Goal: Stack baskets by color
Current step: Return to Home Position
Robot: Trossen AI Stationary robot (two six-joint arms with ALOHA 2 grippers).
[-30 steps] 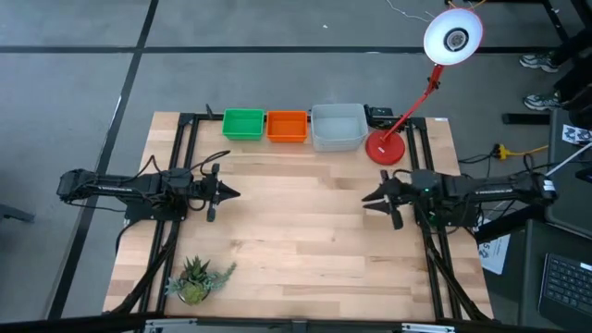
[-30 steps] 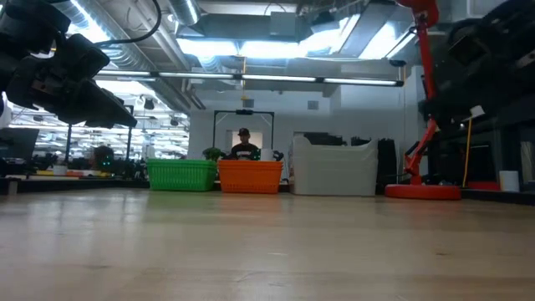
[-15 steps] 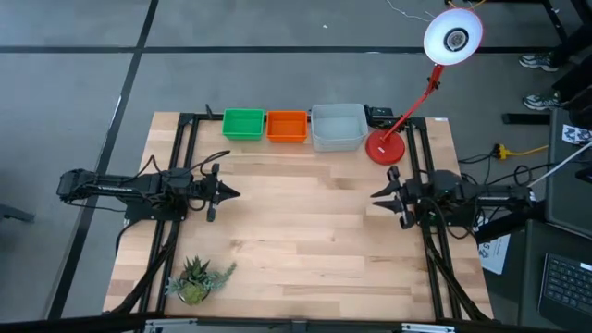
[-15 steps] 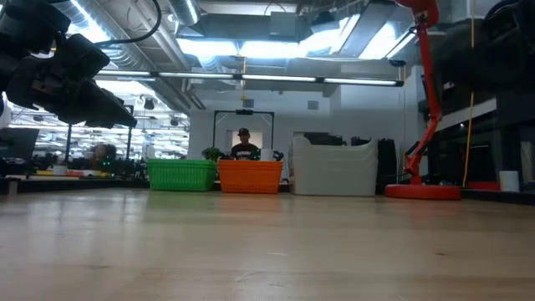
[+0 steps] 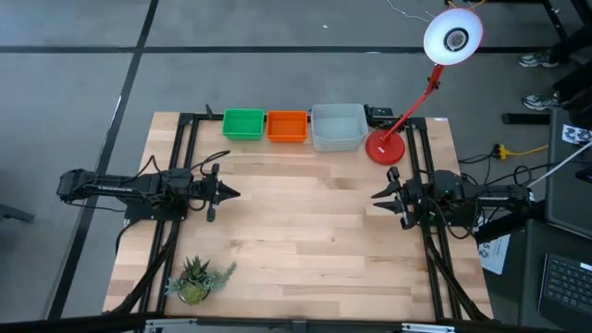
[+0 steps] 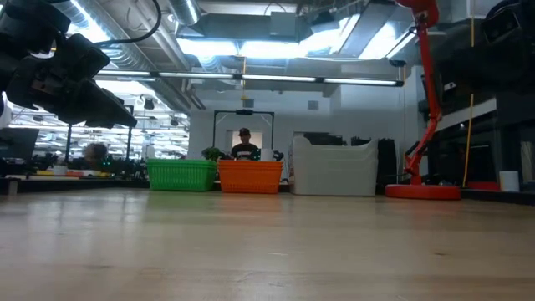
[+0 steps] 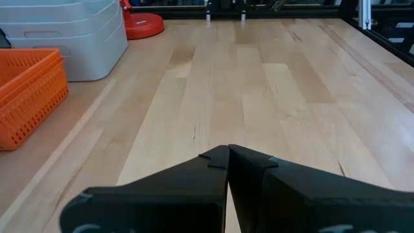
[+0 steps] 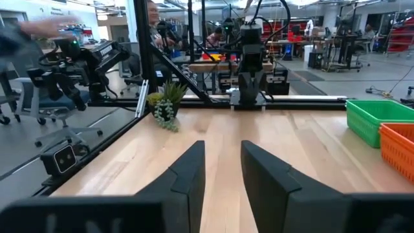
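Now we see the baskets in a row along the far edge of the counter [image 5: 305, 250]. The green baskets [image 5: 243, 124] are on the left. The orange baskets [image 5: 287, 126] sit in the middle, right beside them. The grey-white baskets [image 5: 338, 128] are on the right, just beside the orange ones. The grey-white ones are the biggest, and the left wrist view shows their rims one over the other. A red lamp base [image 5: 385, 148] stands just beside them.

The left end effector [image 5: 233, 193] hangs over the left side of the counter, well apart from the baskets. Its fingers are pressed together with nothing in them. The right end effector [image 5: 377, 198] hangs over the right side, near the lamp base. Its fingers have a small gap between them and hold nothing. A little plant [image 5: 196, 279] sits at the near left corner.
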